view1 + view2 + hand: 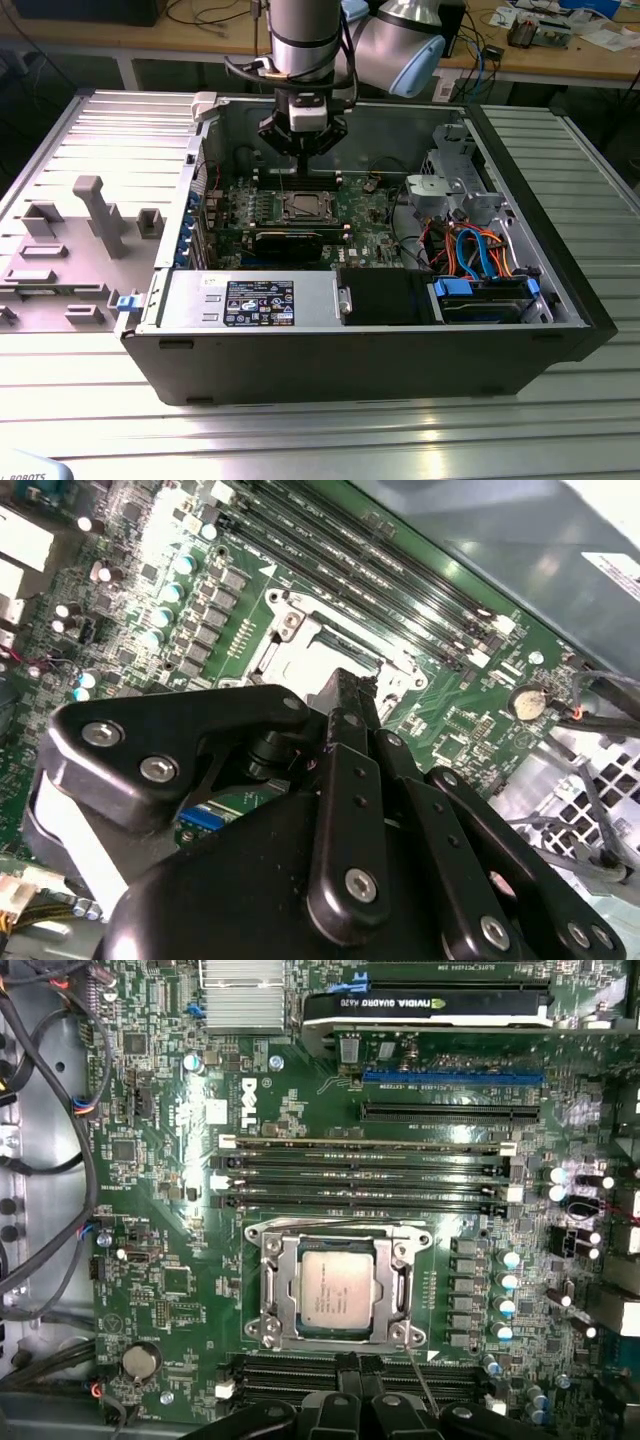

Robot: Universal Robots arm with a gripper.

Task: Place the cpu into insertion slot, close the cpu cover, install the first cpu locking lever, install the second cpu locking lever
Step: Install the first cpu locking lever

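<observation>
The cpu (338,1288), a pale silver square, lies in the insertion slot (340,1228) on the green board. The silvery cpu cover (283,1290) lies flat around the chip's edges. A thin wire lever (422,1385) slants up from one socket corner. In the exterior view my gripper (303,148) hangs a little above the socket (303,207), toward the case's back wall. Its black fingers (345,695) meet at the tips with nothing between them, just over the socket's edge (300,640). The same fingertips (345,1385) show beside the slot in the first wrist view.
A graphics card (430,1005) and long memory slots (360,1175) flank the socket. Black cables (50,1110) run along one case wall. A drive cage (455,185) and blue and orange cables (480,250) fill the exterior view's right. A grey fixture plate (70,250) lies left of the case.
</observation>
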